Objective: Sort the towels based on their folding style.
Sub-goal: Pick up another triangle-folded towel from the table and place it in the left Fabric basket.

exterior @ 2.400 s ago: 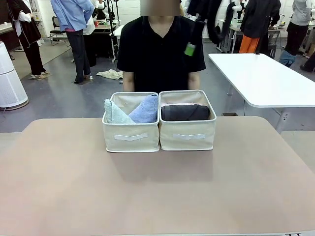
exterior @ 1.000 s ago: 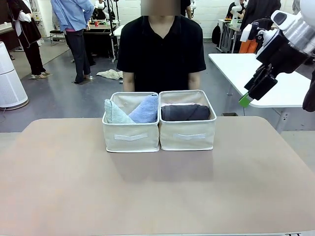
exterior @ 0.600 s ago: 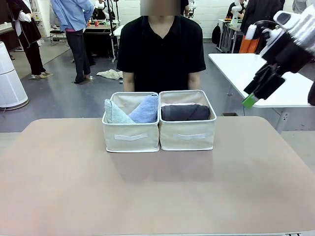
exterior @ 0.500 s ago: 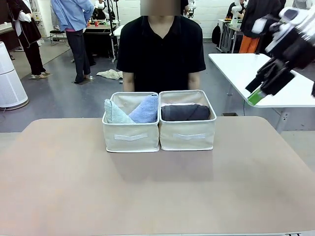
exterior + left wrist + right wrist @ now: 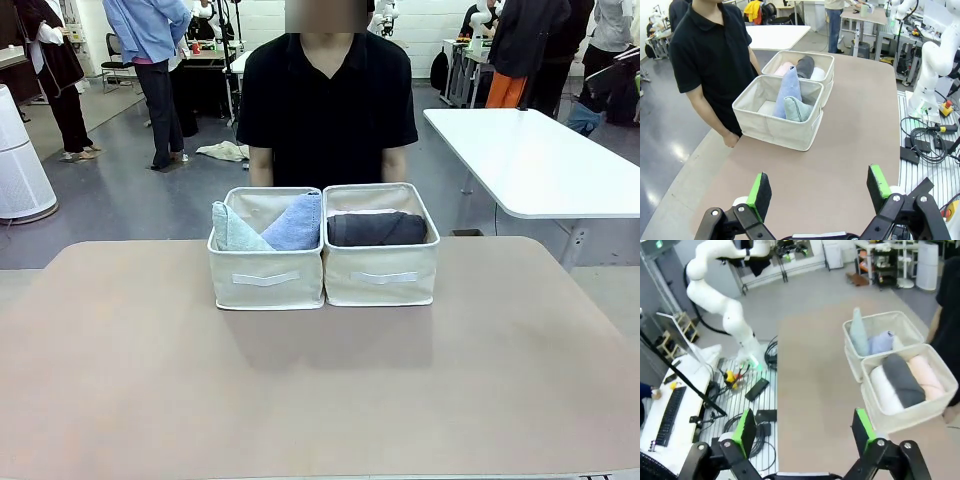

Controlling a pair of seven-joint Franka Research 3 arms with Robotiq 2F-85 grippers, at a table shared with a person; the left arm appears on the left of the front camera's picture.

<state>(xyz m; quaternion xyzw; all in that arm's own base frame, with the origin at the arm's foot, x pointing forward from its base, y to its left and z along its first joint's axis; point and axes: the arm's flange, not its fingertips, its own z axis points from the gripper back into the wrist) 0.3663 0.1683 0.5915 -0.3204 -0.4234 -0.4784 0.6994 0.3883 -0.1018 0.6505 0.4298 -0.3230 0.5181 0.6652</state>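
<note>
While both grippers' jaws are standing spread and empty, the towels point(image 5: 320, 226) are lying inside two bins point(image 5: 322, 270) on the desk point(image 5: 320, 390).

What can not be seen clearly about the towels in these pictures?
- White roll and pink roll: their lower parts hidden by the bin wall, right wrist view.
- Bases of the cones: hidden by the bin, left wrist view.
</note>
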